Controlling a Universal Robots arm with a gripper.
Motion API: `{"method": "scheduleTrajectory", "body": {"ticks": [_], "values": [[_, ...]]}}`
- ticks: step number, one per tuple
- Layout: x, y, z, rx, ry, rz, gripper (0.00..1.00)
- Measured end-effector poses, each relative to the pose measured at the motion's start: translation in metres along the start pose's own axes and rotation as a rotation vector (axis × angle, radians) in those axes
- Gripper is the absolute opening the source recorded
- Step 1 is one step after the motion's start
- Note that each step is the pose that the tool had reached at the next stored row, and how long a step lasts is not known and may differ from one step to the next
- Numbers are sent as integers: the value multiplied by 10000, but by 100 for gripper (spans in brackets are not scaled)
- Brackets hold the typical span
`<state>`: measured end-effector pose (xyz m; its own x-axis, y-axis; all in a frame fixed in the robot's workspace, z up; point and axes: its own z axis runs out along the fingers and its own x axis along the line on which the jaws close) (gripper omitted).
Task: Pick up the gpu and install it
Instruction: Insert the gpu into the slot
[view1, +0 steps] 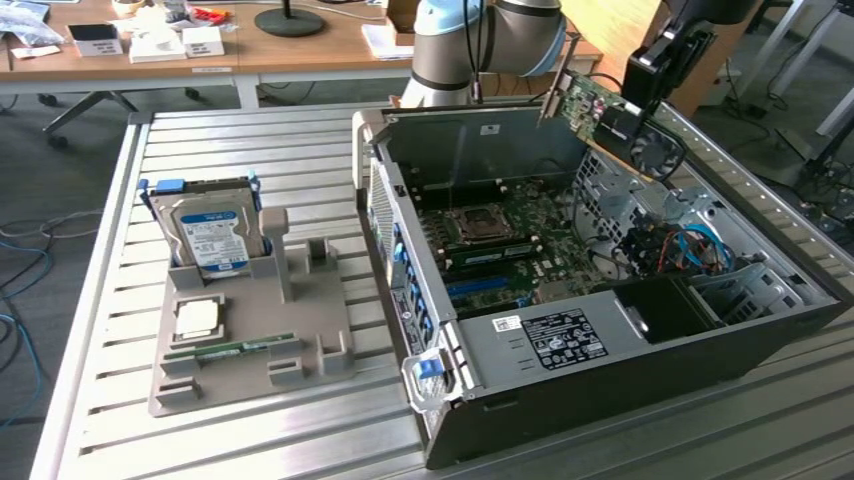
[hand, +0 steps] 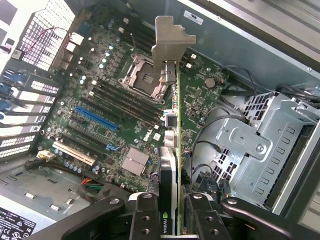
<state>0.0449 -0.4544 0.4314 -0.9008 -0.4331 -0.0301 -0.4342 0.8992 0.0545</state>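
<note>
The hand (hand: 172, 222) grips the gpu (view1: 603, 108) edge-on, tilted over the open computer case (view1: 601, 390) at the exterior view's one o'clock; level it, turn its bracket (hand: 170, 40) toward the blue-clipped wall (view1: 384, 215), and line it over the blue slot (hand: 97, 118).

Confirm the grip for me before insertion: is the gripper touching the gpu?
Touching. The wrist view shows the gripper clamped against both faces of the gpu, which it holds edge-on above the motherboard.
</note>
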Motion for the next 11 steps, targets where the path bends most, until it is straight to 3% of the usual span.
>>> {"method": "scheduleTrajectory", "body": {"ticks": [11], "values": [[0,0,0,-8,14,-247,27]]}}
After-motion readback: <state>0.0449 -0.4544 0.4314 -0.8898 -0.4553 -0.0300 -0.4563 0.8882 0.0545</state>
